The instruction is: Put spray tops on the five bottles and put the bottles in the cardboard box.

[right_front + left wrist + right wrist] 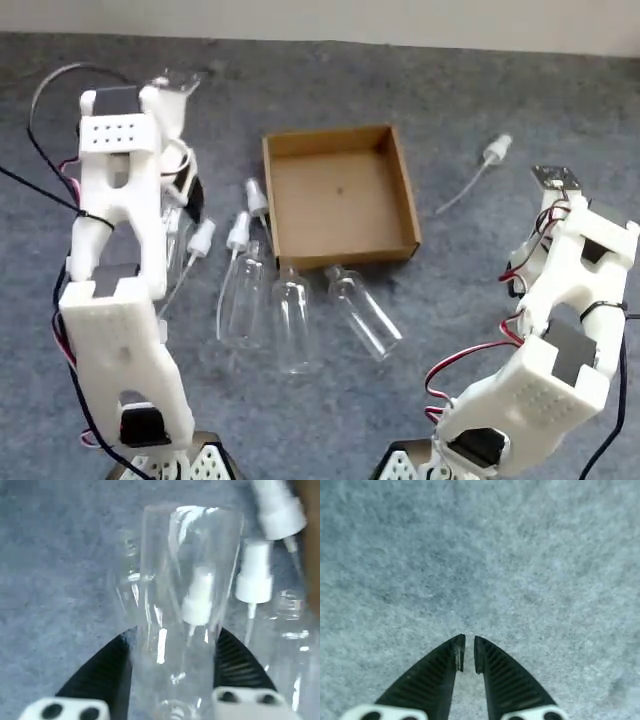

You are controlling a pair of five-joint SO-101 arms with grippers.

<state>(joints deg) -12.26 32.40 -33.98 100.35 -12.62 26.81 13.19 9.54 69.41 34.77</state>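
holds a clear bottle [187, 575] in the left gripper [175, 635], clamped on both sides, at the upper left of the high view and well apart from the box [330, 135]. seems to carry no top yet. keeps the right gripper [468, 650] pinched to a slit on nothing, above bare worktop [545, 555] at the right edge of the high view.

leaves three loose bottles [293, 315] lying side by side just below the box, and three spray tops [237, 232] scattered just left of the box. leaves a far top [495, 150] alone at the upper right, nearest the right arm. cannot tell whether a fifth bottle lies half hidden beside the left arm.

probably risks a slip or twist first: smooth round plastic, pinched on two narrow strips only, likely to rotate under any push from a top. risks denting the thin wall with a harder squeeze. needs the right gripper opened before any pick, or else just shoves the far top along the worktop. may bend the thin dip tube or miss the narrow neck with poor alignment. may sweep the crowded spray tops aside or set the loose bottles rolling with a low pass of the left arm. may nudge the light box out of place by catching its wall during a drop.
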